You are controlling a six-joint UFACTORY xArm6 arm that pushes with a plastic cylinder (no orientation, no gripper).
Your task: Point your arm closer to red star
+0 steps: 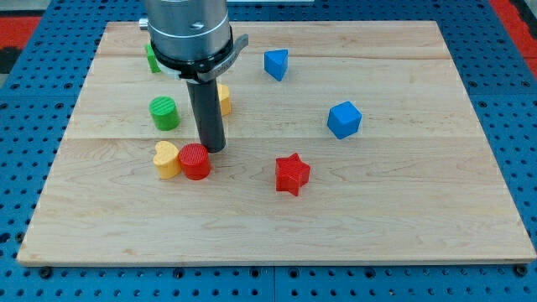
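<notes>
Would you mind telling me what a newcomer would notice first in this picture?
The big grey arm at the view's top left stands out, its dark rod reaching down so that my tip sits just above the red cylinder, which touches a yellow heart. Next comes the red star, alone to the view's right of the tip, with a blue cube beyond it.

Red star block on a wooden board

A small red star (292, 174), ribbed on its sides, lies flat with its star face up on the pale wooden board (403, 218). It sits a little below the board's middle, toward the view's bottom, standing apart and touching nothing.
</notes>
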